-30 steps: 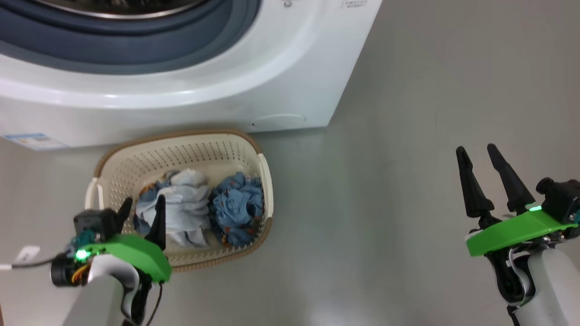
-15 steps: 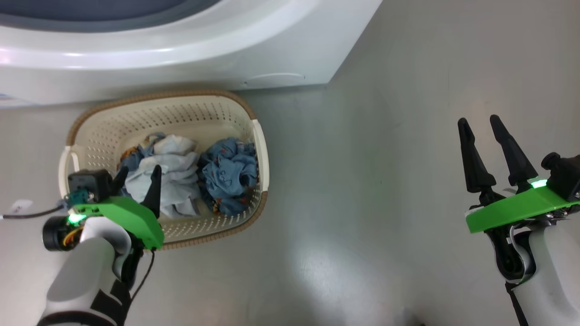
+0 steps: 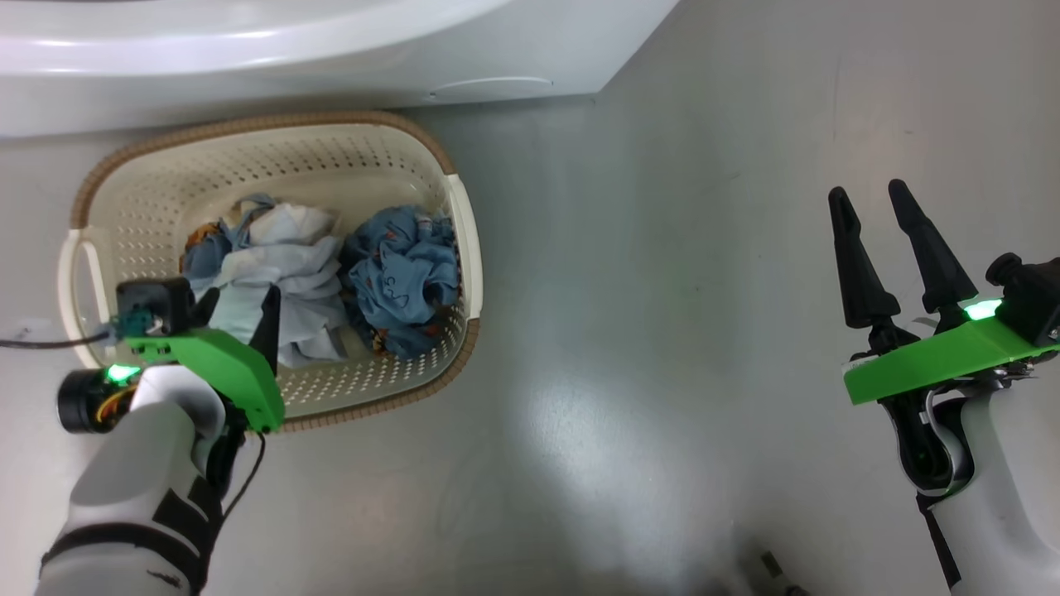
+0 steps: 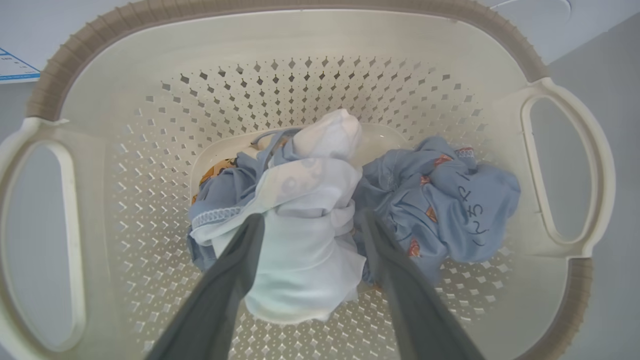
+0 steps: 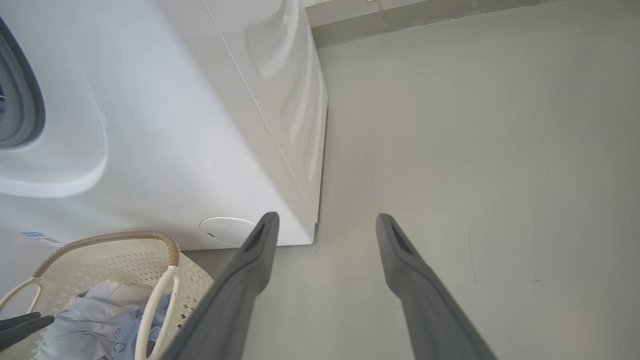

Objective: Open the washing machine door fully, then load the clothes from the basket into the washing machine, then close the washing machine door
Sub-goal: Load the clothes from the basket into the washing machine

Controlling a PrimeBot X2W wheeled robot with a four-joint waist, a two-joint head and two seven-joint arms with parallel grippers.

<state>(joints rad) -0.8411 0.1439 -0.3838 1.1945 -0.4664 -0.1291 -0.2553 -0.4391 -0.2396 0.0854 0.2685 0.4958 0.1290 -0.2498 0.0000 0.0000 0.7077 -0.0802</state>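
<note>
Cream basket (image 3: 248,124) set on floor (image 3: 662,331) before washing machine (image 3: 248,66), long axis along its front, pale garment (image 3: 281,257) and blue printed garment (image 3: 397,281) crumpled inside, left gripper (image 3: 240,294) spread over pale garment, right gripper (image 3: 868,192) spread above floor

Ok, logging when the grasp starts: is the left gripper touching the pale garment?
Cannot tell. In the left wrist view the open left gripper flanks the pale garment, but overlap alone shows neither contact nor gap.

One washing machine (image 3: 248,50), one basket (image 3: 464,240), two garments (image 3: 286,265) (image 3: 402,277), two end effectors (image 3: 238,294) (image 3: 867,192)
</note>
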